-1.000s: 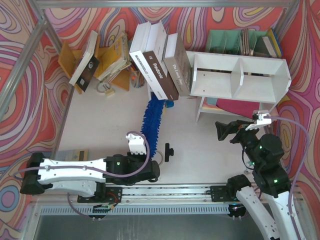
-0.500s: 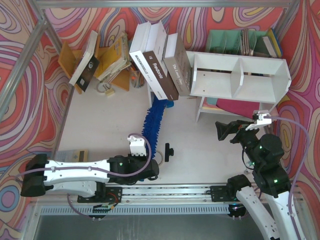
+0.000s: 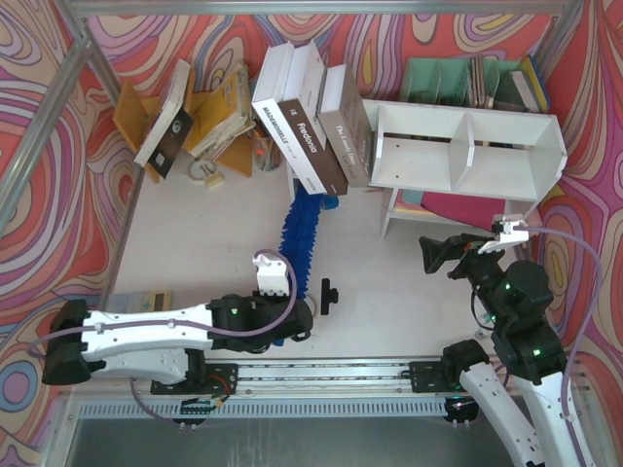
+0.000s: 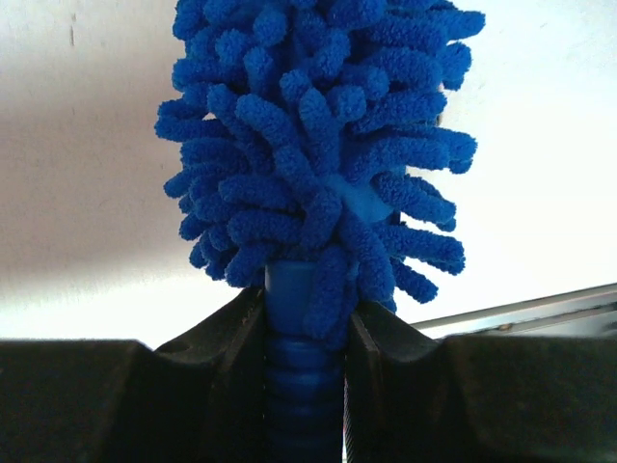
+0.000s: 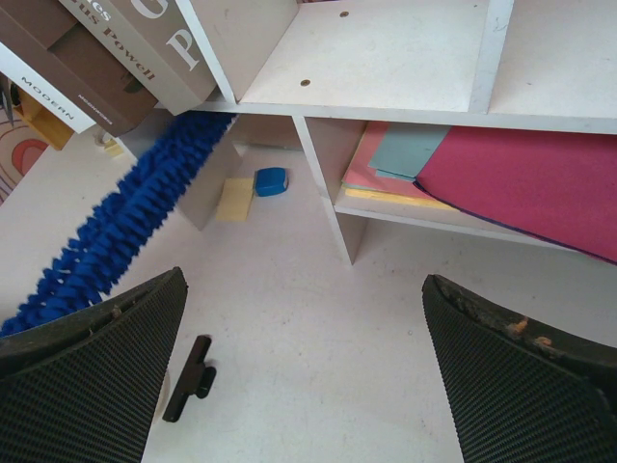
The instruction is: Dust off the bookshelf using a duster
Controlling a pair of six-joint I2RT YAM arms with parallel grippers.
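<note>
- While my left hand (image 4: 305, 318) clamps the duster (image 3: 300, 233) handle, its fluffy tip is at the bookshelf's left part, under the leaning books (image 3: 311, 136); a careless lift could topple them.
- The bookshelf (image 3: 467, 146) stretches further right from there.
- My right hand (image 3: 440, 258) gapes wide, empty.

- One blue duster (image 3: 300, 233).
- One white bookshelf (image 3: 467, 110) on the far right, with two open compartments.
- Three big books (image 3: 304, 136) leaning together at the far middle.
- One teal file organizer (image 3: 430, 78) behind the bookshelf.
- One yellow book rack (image 3: 127, 115) at the far left.
- One small black T-shaped piece (image 3: 328, 295) near the middle.
- One small blue block (image 5: 271, 180) and one yellow note (image 5: 234, 198) by the bookshelf's left legs.
- Two grippers: the left gripper (image 4: 307, 333) and the right gripper (image 5: 301, 289).
</note>
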